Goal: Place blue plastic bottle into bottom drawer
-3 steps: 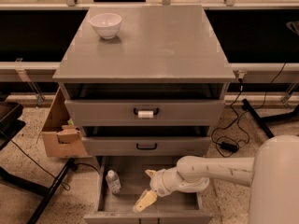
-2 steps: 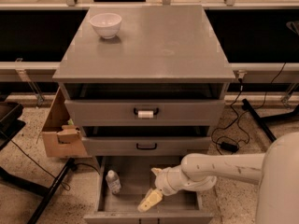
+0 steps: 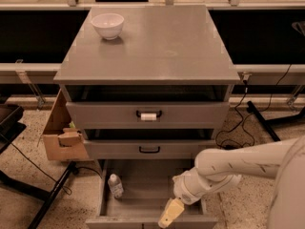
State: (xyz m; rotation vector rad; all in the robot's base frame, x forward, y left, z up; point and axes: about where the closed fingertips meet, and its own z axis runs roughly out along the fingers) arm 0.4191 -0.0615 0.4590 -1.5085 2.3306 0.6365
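Observation:
The blue plastic bottle (image 3: 115, 185) is a small clear bottle with a white cap. It stands on the floor of the open bottom drawer (image 3: 145, 194) against its left wall. My gripper (image 3: 170, 213) hangs over the drawer's front right part, well to the right of the bottle and apart from it. It holds nothing that I can see. The white arm reaches in from the right.
A white bowl (image 3: 107, 25) stands on the cabinet top at the back left. The middle drawer (image 3: 149, 149) and top drawer (image 3: 148, 115) stick out slightly above. A cardboard box (image 3: 62, 132) sits left of the cabinet. Black cables (image 3: 240, 123) lie on the floor at right.
My gripper has drifted slightly right and toward the drawer's front. The bottle has stayed at the left wall.

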